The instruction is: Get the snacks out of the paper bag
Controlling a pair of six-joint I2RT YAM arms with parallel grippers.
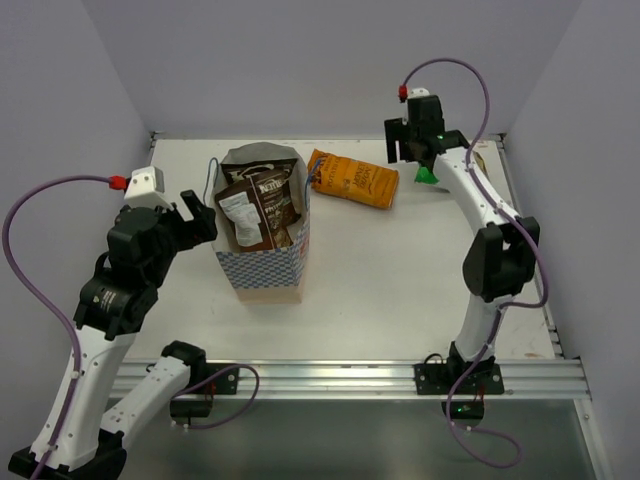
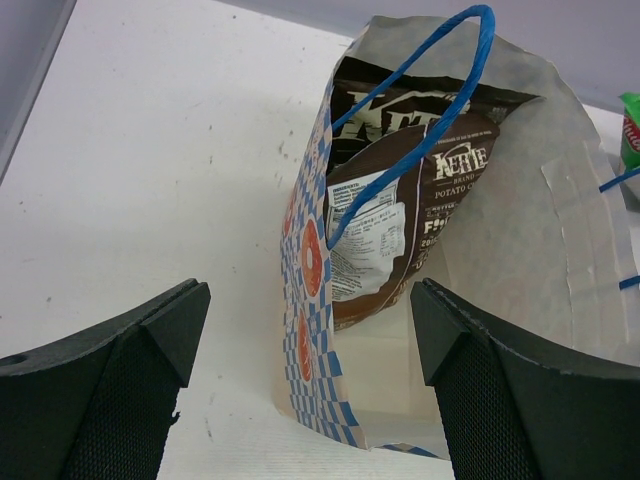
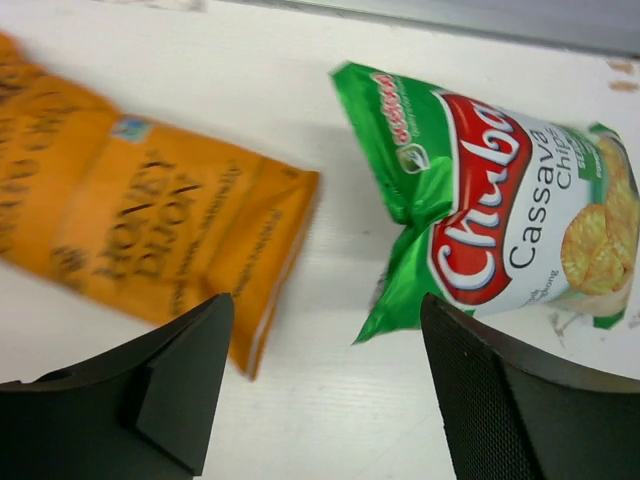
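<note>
The blue-and-white check paper bag (image 1: 262, 272) stands upright on the left part of the table, and its checked wall shows in the left wrist view (image 2: 312, 330). Two dark brown packets (image 1: 258, 205) stand inside it, seen through the mouth in the left wrist view (image 2: 400, 210). The orange packet (image 1: 352, 179) lies flat behind the bag on the right, also in the right wrist view (image 3: 130, 225). The green-and-white chip bag (image 3: 500, 215) lies beside it; from above only a green corner (image 1: 428, 175) shows under the right arm. My left gripper (image 1: 200, 218) is open and empty beside the bag's left wall. My right gripper (image 1: 418, 150) is open and empty above the gap between the two packets.
Grey walls close in the table on three sides. A metal rail (image 1: 350, 378) runs along the near edge. A blue string handle (image 2: 440, 90) arches over the bag's mouth.
</note>
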